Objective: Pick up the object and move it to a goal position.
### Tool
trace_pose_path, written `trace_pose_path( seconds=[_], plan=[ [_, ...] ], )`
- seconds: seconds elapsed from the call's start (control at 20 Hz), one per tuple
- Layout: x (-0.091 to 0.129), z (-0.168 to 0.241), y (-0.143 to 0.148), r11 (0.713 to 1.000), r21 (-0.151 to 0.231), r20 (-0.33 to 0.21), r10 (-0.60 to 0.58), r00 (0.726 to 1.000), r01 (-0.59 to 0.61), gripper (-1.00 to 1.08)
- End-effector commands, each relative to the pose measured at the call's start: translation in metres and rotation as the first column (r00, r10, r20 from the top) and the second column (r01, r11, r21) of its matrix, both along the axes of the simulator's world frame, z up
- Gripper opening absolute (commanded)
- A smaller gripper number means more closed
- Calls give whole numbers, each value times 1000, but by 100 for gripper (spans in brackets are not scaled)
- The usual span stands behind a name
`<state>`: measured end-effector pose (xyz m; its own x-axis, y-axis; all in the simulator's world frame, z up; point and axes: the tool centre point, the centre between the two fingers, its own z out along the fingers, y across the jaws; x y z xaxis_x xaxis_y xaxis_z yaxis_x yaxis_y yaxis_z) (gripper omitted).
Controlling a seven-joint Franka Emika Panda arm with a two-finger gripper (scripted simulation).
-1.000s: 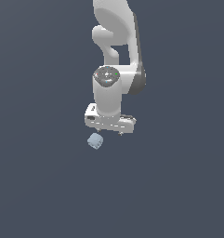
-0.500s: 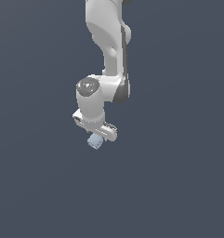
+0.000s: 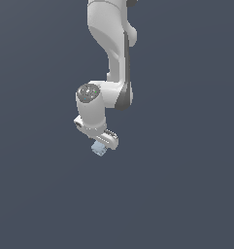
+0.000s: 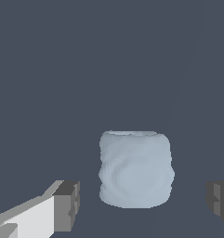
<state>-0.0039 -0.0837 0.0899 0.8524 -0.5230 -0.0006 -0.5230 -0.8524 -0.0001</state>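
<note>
Fingers (image 4: 67, 207) of the white gripper (image 4: 143, 204) stand spread wide, grasping nothing, with clear gaps on both sides of the pale blue-grey object (image 4: 135, 169) between them. Seen from outside, the object (image 3: 98, 149) sits directly beneath the gripper (image 3: 105, 141).

One pale blue-grey lumpy object (image 4: 135, 169) is seen, one white robot arm (image 3: 111, 53) is counted, and two dark-tipped fingers (image 4: 67, 205) are shown.

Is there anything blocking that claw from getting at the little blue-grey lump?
Nothing visible does. In the wrist view the lump sits between the open gripper fingers, with bare gaps either side.
</note>
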Motion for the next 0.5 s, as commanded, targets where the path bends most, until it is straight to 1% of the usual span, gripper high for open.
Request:
trace_pose_path(
  seconds=[0.0, 0.45],
  plan=[
    [0, -5, 0, 1000, 0, 0, -1, 1000, 1, 100],
    [-1, -45, -1, 1000, 0, 0, -6, 1000, 6, 100]
  ],
)
